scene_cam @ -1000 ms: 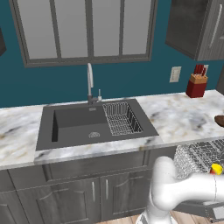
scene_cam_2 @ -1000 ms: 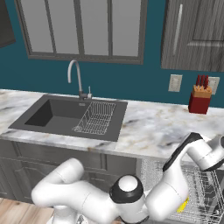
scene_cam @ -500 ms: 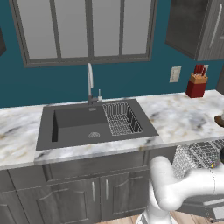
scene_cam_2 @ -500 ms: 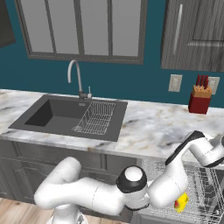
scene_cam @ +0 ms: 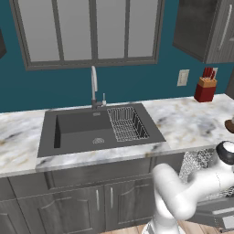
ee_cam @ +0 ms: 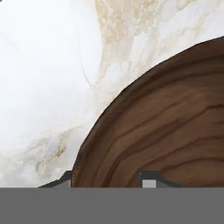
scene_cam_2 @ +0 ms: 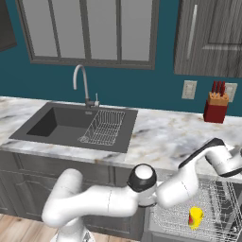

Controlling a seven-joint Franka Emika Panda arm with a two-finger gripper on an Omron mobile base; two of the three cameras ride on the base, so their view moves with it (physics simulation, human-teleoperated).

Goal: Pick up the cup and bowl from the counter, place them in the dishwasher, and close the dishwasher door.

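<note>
Left base view: the arm reaches right across the bench toward the brown bowl at the frame's edge.

Right base view: the yellow cup lies in the dishwasher rack, below and left of the hand, which hangs at the bench's right end.

Hand view: the bowl fills the space just ahead of the gripper; one fingertip sits outside the rim, the other inside (contact can't be judged). The jaws stand partly apart, astride the rim.
</note>
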